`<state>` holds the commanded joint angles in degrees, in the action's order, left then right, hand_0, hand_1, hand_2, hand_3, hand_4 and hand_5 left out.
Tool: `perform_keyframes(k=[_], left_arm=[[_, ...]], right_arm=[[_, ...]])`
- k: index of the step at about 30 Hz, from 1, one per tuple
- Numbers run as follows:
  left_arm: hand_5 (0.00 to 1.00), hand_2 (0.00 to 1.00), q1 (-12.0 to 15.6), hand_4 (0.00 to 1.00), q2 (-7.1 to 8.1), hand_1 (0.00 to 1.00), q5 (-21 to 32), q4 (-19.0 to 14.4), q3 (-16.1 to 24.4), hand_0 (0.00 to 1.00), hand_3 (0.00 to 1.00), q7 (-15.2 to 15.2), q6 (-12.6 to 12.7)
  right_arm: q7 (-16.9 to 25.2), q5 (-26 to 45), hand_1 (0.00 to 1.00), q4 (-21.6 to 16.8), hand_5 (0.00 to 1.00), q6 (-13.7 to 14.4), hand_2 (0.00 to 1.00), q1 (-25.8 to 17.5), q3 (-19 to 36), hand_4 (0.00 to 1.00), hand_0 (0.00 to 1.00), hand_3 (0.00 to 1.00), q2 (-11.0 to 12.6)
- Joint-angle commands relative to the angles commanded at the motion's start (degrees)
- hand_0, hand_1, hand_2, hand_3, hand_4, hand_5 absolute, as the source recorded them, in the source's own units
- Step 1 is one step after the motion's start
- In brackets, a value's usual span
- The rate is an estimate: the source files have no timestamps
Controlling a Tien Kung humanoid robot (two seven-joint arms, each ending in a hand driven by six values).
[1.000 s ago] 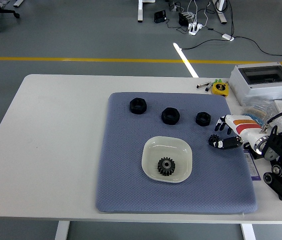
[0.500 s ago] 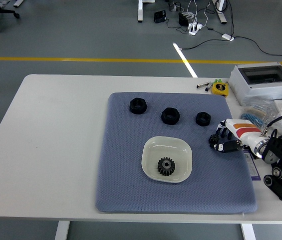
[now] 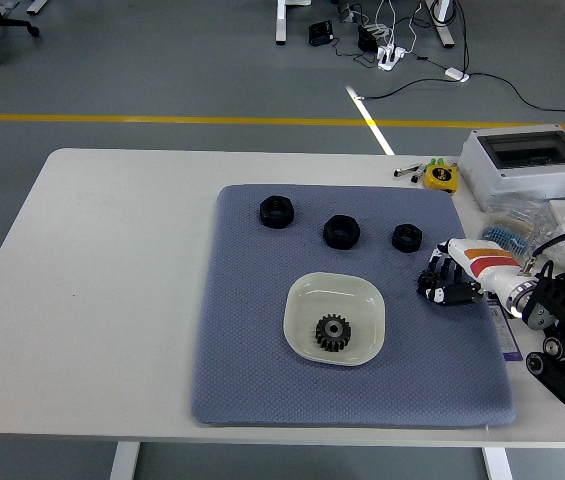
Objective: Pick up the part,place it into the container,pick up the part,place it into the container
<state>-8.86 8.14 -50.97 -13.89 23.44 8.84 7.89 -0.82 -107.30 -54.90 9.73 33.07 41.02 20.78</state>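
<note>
A white bowl (image 3: 306,300) on a blue mat (image 3: 252,380) holds one gear (image 3: 333,333). Three black parts (image 3: 341,231) lie beyond the bowl. Right of the bowl, the right hand (image 3: 449,282) hovers, fingers curled around a small black gear.

No text, label, brand or number can be read anywhere in the view. The robot hand (image 3: 449,282) carries orange and red stripes on its white shell, but these are plain colour bands with no letters. Just beyond the robot hand, a yellow tape measure (image 3: 441,177) on the bench (image 3: 122,250) shows dark markings too small to make out.
</note>
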Motion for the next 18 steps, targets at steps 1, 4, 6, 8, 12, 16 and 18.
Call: perform_keyframes(k=[1, 4, 6, 8, 12, 16, 18], left_arm=[[0.630, 0.662, 0.01, 0.672, 0.00, 0.649, 0.01, -0.01, -0.01, 0.703, 0.581, 0.00, 0.00], [0.630, 0.662, 0.05, 0.672, 0.01, 0.649, -0.01, 0.00, 0.04, 0.703, 0.581, 0.01, -0.01], [0.630, 0.663, 0.07, 0.672, 0.02, 0.648, -0.03, -0.01, 0.06, 0.703, 0.581, 0.02, -0.03], [0.630, 0.663, 0.09, 0.672, 0.01, 0.648, -0.01, -0.01, 0.03, 0.703, 0.581, 0.01, -0.03], [0.630, 0.664, 0.03, 0.672, -0.02, 0.649, -0.05, -0.03, -0.01, 0.703, 0.581, 0.00, -0.06], [0.630, 0.664, 0.03, 0.672, 0.00, 0.649, -0.07, -0.01, 0.05, 0.703, 0.581, 0.01, -0.06], [0.630, 0.662, 0.04, 0.672, 0.01, 0.649, -0.02, -0.01, 0.00, 0.702, 0.580, -0.02, -0.05]], right_arm=[[0.05, 0.15, 0.319, 0.07, 0.376, 0.03, 0.410, -0.01, -0.02, 0.713, 0.120, 0.490, -0.01], [0.17, 0.50, 0.319, 0.30, 0.376, 0.08, 0.410, -0.07, -0.09, 0.713, 0.120, 0.490, -0.08], [0.15, 0.43, 0.273, 0.31, 0.313, 0.09, 0.369, -0.14, -0.12, 0.750, 0.092, 0.463, -0.13], [0.14, 0.32, 0.273, 0.26, 0.313, 0.12, 0.369, -0.21, -0.17, 0.750, 0.092, 0.463, -0.17], [0.06, -0.35, 0.212, 0.05, 0.304, 0.33, 0.327, -0.33, -0.30, 0.764, 0.053, 0.396, -0.25], [-0.01, -0.74, 0.212, -0.10, 0.304, 0.18, 0.327, -0.44, -0.32, 0.764, 0.053, 0.396, -0.26], [-0.02, -0.84, 0.185, -0.31, 0.317, 0.15, 0.299, -0.55, -0.19, 0.752, 0.030, 0.370, -0.20]])
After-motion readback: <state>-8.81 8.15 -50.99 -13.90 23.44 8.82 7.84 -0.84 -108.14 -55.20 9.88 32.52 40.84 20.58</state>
